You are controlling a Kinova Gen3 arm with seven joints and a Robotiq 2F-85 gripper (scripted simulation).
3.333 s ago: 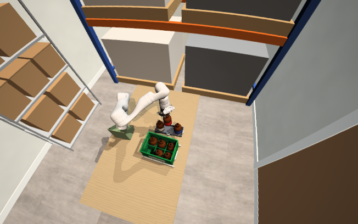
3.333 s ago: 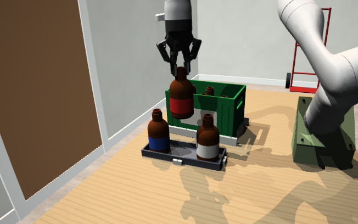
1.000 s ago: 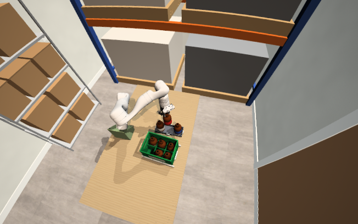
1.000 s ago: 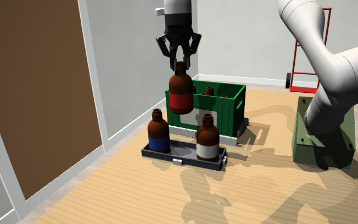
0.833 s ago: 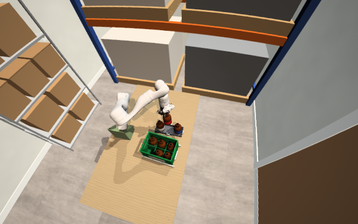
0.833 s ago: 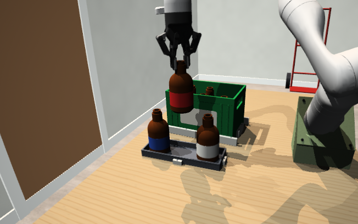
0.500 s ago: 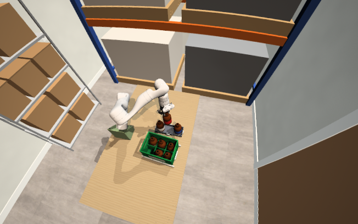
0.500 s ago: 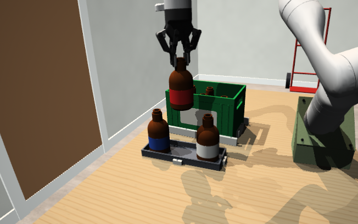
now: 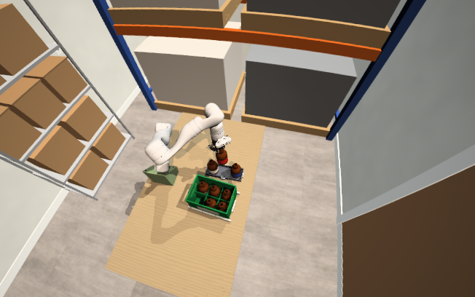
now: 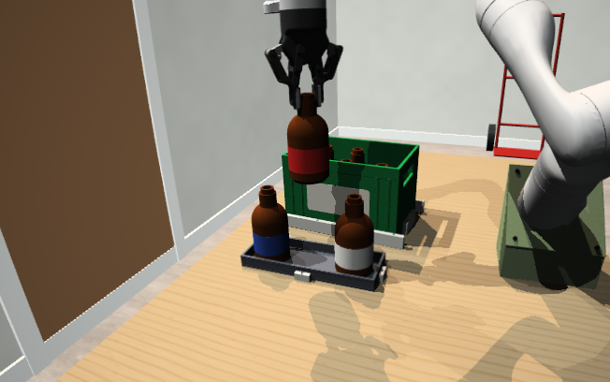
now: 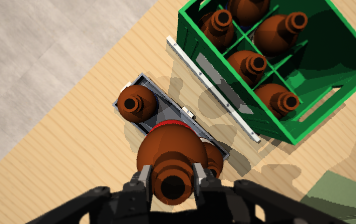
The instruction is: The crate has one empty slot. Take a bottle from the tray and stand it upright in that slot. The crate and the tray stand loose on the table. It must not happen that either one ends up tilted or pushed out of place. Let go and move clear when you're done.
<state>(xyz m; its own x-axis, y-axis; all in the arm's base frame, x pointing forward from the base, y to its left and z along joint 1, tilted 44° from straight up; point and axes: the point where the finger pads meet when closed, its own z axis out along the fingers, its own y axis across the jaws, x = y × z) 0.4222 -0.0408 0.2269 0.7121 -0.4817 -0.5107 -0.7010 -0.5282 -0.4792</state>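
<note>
Since it's hanging by its slim neck, the pincer is gripping the red-banded bottle, probably rigid, smooth, swing-prone.

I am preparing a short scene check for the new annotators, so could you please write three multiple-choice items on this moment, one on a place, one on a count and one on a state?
1. Where is the red-banded bottle?
A. Standing in the tray
B. Hanging in the air above the tray
C. Seated in a crate slot

2. How many bottles stand in the green crate?
A. Three
B. Six
C. Five

3. What state is the pincer in?
A. Shut on the bottle's neck
B. Wide open
C. Shut on nothing

Answers:
1 B, the exterior view shows its base clear of the tray, where only the blue-banded bottle and the white-banded bottle stand.
2 C, the top view shows five bottles and one vacant slot.
3 A, the fingers press either side of the neck.
</note>
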